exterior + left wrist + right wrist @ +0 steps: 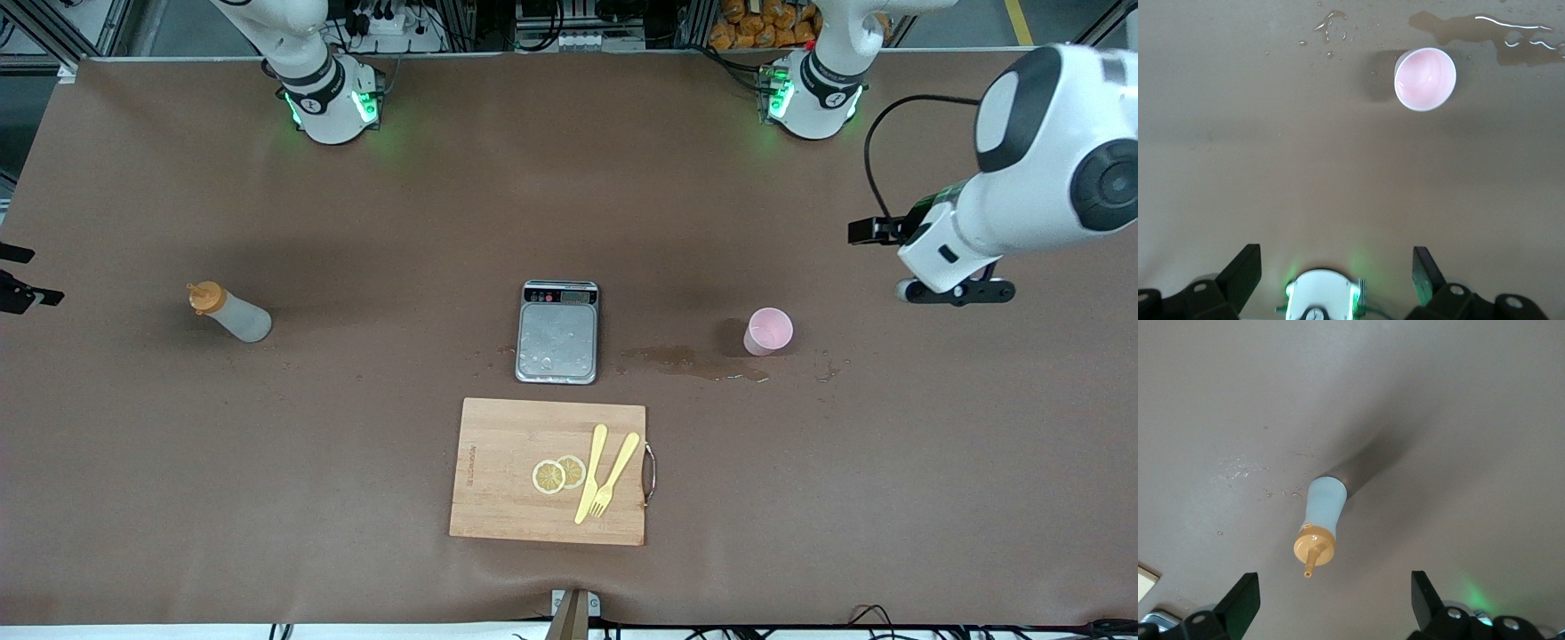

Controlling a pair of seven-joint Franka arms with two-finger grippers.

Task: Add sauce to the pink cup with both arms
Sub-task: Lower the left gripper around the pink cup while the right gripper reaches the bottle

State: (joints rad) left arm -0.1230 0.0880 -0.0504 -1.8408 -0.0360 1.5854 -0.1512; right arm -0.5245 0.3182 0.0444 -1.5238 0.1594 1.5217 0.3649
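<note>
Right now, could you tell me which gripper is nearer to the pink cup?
The left. The left gripper hangs open above the table beside the pink cup, toward the left arm's end. The right gripper is open above the sauce, at the right arm's end.

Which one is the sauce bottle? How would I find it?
Start at the scale in the table's middle and look toward the right arm's end. The sauce bottle stands alone there, whitish-grey with an orange cap, the only bottle on the table.
</note>
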